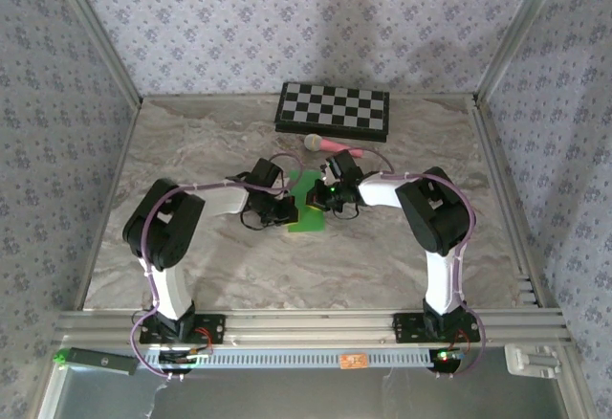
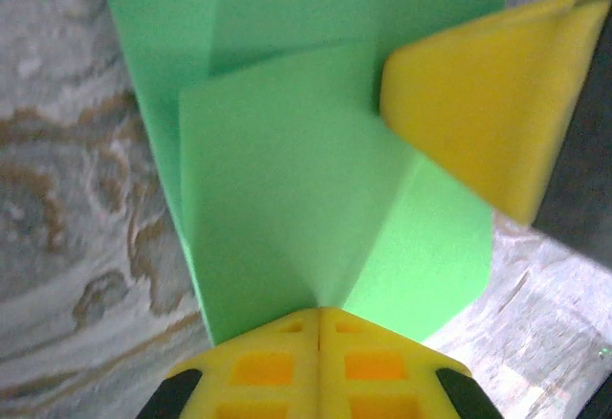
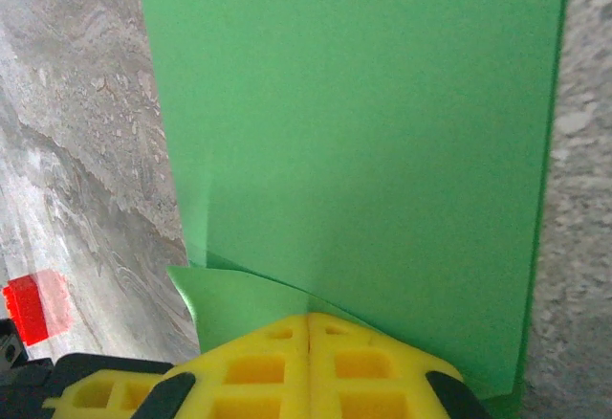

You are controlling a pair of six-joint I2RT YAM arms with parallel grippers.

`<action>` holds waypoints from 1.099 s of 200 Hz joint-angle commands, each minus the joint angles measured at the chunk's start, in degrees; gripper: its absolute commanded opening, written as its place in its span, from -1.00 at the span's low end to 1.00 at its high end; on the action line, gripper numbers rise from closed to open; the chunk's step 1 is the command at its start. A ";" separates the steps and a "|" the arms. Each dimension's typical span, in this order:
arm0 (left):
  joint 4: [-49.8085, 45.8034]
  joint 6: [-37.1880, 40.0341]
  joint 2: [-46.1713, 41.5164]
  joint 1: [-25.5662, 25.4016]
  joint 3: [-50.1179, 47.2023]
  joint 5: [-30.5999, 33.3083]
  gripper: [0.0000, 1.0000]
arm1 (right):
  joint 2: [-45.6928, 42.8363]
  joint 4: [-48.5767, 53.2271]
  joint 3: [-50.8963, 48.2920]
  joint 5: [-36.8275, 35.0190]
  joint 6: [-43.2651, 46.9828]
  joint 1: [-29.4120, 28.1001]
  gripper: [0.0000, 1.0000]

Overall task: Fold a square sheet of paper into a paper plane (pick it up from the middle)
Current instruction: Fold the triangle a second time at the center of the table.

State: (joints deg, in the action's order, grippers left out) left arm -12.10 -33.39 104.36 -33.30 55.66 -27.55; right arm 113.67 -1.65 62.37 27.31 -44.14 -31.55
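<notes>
The square sheet of paper, bright green and partly folded, lies at the middle of the marble table. Both arms reach inward and meet over it. My left gripper is at its left side and my right gripper at its right. In the left wrist view the yellow jaws are shut, and a raised crease of the sheet runs into their tip. A yellow finger of the right gripper rests on the paper ahead. The right gripper is shut too, with a lifted flap of the sheet pinched at its tip. A paper plane is out of view.
A black-and-white checkered board lies at the back of the table. A pink-handled microphone rests just in front of it, close behind the grippers. Patterned walls enclose the table on three sides. A small red patch shows on the table, left of the right gripper.
</notes>
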 commanded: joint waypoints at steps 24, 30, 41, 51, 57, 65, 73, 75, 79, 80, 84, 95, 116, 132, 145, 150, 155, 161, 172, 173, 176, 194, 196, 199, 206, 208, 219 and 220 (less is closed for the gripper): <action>-15.23 4.38 -4.81 -1.87 -5.80 3.16 -0.96 | 6.41 9.73 -2.45 -8.24 0.67 0.71 -1.00; -15.78 4.49 -5.60 -1.90 -5.83 3.73 -0.96 | 6.26 9.55 -2.43 -7.99 0.83 0.74 -1.00; -16.44 4.11 -7.16 -1.83 -5.26 4.68 -0.95 | 5.66 9.00 -2.38 -7.51 1.15 0.62 -1.00; -16.05 3.17 -8.73 -1.62 -4.26 4.50 -0.90 | 4.98 8.40 -1.94 -6.39 1.43 0.68 -1.00; -15.14 2.55 -9.61 -1.45 -3.52 4.09 -0.87 | 4.48 7.54 -1.40 -5.19 1.58 0.61 -1.00; -14.07 1.60 -10.81 -1.20 -2.32 3.91 -0.82 | 3.53 6.77 -0.22 -3.38 1.51 0.61 -0.98; -12.78 0.64 -11.94 -0.82 -1.14 3.78 -0.78 | 2.32 6.65 1.33 -1.81 1.60 0.66 -0.94; -12.40 0.37 -12.21 -0.65 -0.92 3.74 -0.76 | 1.99 6.72 1.65 -1.62 1.60 0.56 -0.93; -11.64 -0.11 -12.61 -0.48 -0.41 3.73 -0.73 | 1.23 6.76 2.40 -1.17 1.63 0.53 -0.90; -11.55 -0.28 -12.78 -0.42 -0.35 3.73 -0.73 | 1.04 6.80 2.58 -1.05 1.62 0.53 -0.90; -10.59 -0.85 -13.24 -0.14 0.13 3.73 -0.69 | 0.18 6.86 3.12 -0.79 1.54 0.57 -0.87; -7.81 -2.86 -14.21 0.87 0.67 3.73 -0.60 | -2.11 6.90 4.34 -0.34 1.17 0.64 -0.80; -2.58 -6.59 -14.33 2.43 0.89 3.77 -0.48 | -6.02 7.44 5.12 -1.76 -0.22 0.83 -0.64; -0.39 -7.88 -12.44 2.80 2.15 3.63 -0.43 | -8.73 7.31 3.61 -3.72 -2.45 1.14 -0.54; 0.76 -8.44 -10.27 2.80 3.71 2.42 -0.44 | -10.53 7.33 1.79 -5.72 -4.47 1.32 -0.44; 1.43 -8.86 -9.18 2.72 4.26 1.97 -0.44 | -11.21 7.09 0.99 -6.40 -5.28 1.37 -0.42; 2.11 -9.28 -8.23 2.76 4.80 1.72 -0.45 | -11.84 6.96 0.20 -7.24 -6.14 1.45 -0.39; 2.61 -9.64 -7.15 2.63 5.40 1.42 -0.47 | -12.56 6.71 -0.98 -8.02 -7.26 1.41 -0.35; 3.44 -10.17 -5.39 2.48 6.43 0.65 -0.51 | -13.73 5.88 -3.11 -9.50 -9.29 1.32 -0.30; 3.51 -10.23 -5.21 2.51 6.54 0.65 -0.52 | -13.86 5.83 -3.21 -9.53 -9.51 1.32 -0.30; 3.61 -10.27 -4.86 2.38 6.69 0.53 -0.52 | -14.15 5.37 -3.90 -9.90 -10.13 1.29 -0.28; 3.74 -10.26 -2.56 2.10 7.84 1.36 -0.58 | -15.28 3.40 -6.89 -11.15 -13.09 0.89 -0.22; 3.61 -10.24 -2.38 2.16 7.92 1.54 -0.59 | -15.26 3.23 -7.15 -11.21 -13.34 0.84 -0.22; 3.47 -10.24 -1.94 2.07 8.14 1.74 -0.61 | -15.26 2.96 -7.35 -11.22 -13.62 0.77 -0.22; 3.13 -10.09 -1.13 2.14 8.44 2.41 -0.63 | -15.14 2.44 -7.81 -11.19 -14.28 0.49 -0.22; 3.02 -10.07 -0.86 2.13 8.53 2.70 -0.64 | -15.14 2.29 -7.86 -11.22 -14.43 0.43 -0.22; 2.72 -10.14 0.29 2.11 8.66 4.47 -0.70 | -14.59 2.01 -7.96 -11.07 -15.06 -0.02 -0.23; 2.71 -10.13 0.39 2.10 8.67 4.58 -0.70 | -14.51 1.92 -7.96 -11.06 -15.12 -0.06 -0.24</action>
State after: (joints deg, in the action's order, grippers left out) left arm -9.80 -42.98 102.50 -30.79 62.35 -24.99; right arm 99.11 1.85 55.46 18.33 -55.02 -30.63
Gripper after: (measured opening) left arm 0.170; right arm 0.388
